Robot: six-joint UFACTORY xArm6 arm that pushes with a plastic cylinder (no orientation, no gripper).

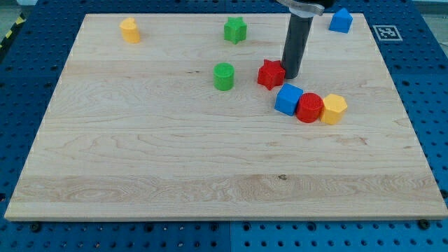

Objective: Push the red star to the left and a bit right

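The red star (270, 73) lies on the wooden board (175, 154), right of centre near the view's top. My tip (291, 74) stands just to the star's right, touching or nearly touching it. The dark rod rises from there out of the view's top. A green cylinder (223, 76) lies to the star's left. A blue cube (288, 99), a red cylinder (309, 108) and a yellow block (333, 109) sit in a row just below and right of my tip.
A green star (235, 30) lies near the top centre. A yellow block (129, 30) lies at the top left. A blue house-shaped block (340, 20) lies at the top right. A blue perforated table surrounds the board.
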